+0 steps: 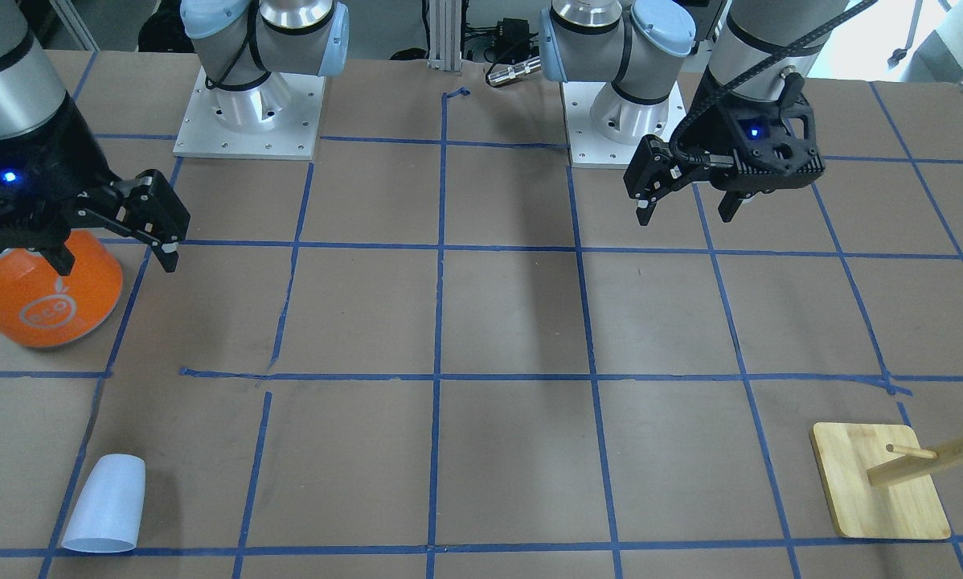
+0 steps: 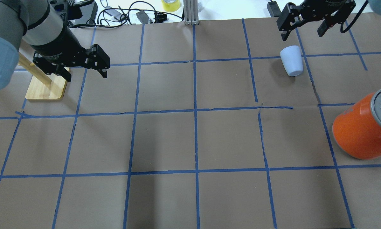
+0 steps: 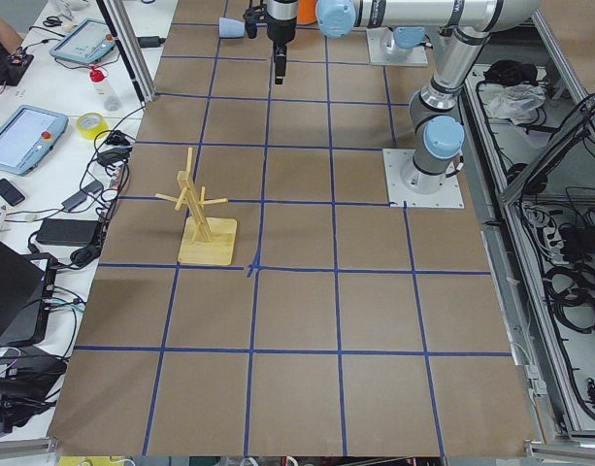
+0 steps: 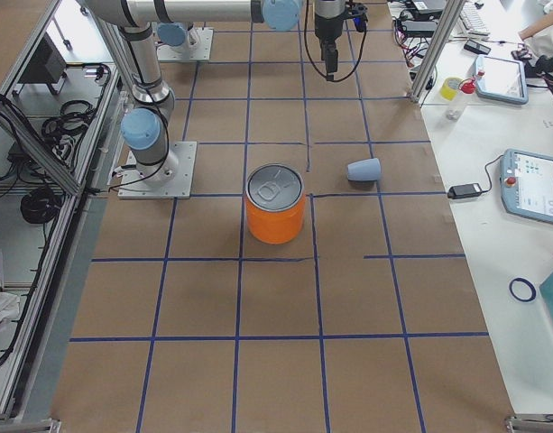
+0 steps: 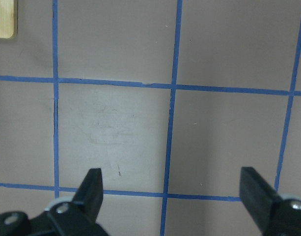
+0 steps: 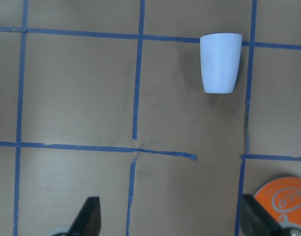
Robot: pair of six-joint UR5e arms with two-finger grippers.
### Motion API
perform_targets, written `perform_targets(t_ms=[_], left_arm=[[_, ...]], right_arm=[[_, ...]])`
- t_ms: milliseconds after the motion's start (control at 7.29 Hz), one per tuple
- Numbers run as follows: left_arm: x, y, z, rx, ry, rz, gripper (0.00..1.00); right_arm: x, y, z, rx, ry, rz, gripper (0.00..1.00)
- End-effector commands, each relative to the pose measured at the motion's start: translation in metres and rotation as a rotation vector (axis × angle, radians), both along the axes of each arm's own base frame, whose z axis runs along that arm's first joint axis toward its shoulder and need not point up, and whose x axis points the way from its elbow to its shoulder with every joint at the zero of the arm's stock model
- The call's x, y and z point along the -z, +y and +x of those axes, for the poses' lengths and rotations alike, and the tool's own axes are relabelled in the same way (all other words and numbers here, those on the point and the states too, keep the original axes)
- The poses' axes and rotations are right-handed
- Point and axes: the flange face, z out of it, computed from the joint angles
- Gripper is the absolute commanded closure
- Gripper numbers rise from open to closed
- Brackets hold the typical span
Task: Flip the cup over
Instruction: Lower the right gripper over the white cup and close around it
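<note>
The cup point(image 1: 105, 505) is a small pale blue tumbler lying on its side on the brown table, its wide mouth pointing away from the robot. It also shows in the overhead view point(image 2: 291, 60), the right wrist view point(image 6: 219, 63) and the exterior right view point(image 4: 364, 170). My right gripper point(image 1: 116, 259) is open and empty, held well above the table and apart from the cup; it also shows overhead point(image 2: 302, 35) and in its own wrist view point(image 6: 172, 214). My left gripper point(image 1: 686, 215) is open and empty, far from the cup, over bare table point(image 5: 173, 187).
A big orange can point(image 1: 43, 293) with a silver lid point(image 2: 362, 130) stands on the right arm's side, nearer the robot than the cup. A wooden peg stand point(image 1: 879, 482) on a square base sits on the left arm's side point(image 2: 45, 89). Blue tape lines grid the table.
</note>
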Motion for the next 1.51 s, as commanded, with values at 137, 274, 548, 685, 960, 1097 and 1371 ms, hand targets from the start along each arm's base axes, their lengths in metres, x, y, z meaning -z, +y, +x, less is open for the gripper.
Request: perform_targets(t_ms=[137,274,548,685,960,1097,1371], left_arm=[[0.0,0.0,0.0,0.0,-0.001,-0.002,0.0],[0.001,0.0,0.001,-0.001,-0.001,0.0,0.0],[0.001,0.0,0.001,-0.001,-0.002,0.0,0.0],[0.001,0.0,0.001,-0.001,-0.001,0.0,0.0],[0.001,0.0,0.001,-0.002,-0.004,0.0,0.0],[0.001,0.0,0.001,-0.001,-0.002,0.0,0.0],[0.001,0.0,0.001,-0.002,-0.004,0.0,0.0]], right_arm=[[0.132,-0.096,-0.052,0.011,0.037,-0.008,0.0],[0.168,-0.118,-0.075,0.047,0.04,-0.036,0.0],[0.218,-0.135,-0.093,0.06,0.035,-0.015,0.0],[0.232,-0.138,-0.093,0.062,0.027,-0.007,0.0],[0.253,-0.149,-0.099,0.067,0.029,-0.04,0.0],[0.26,-0.152,-0.101,0.062,0.028,-0.044,0.0],[0.283,-0.159,-0.109,0.061,0.018,-0.061,0.0]])
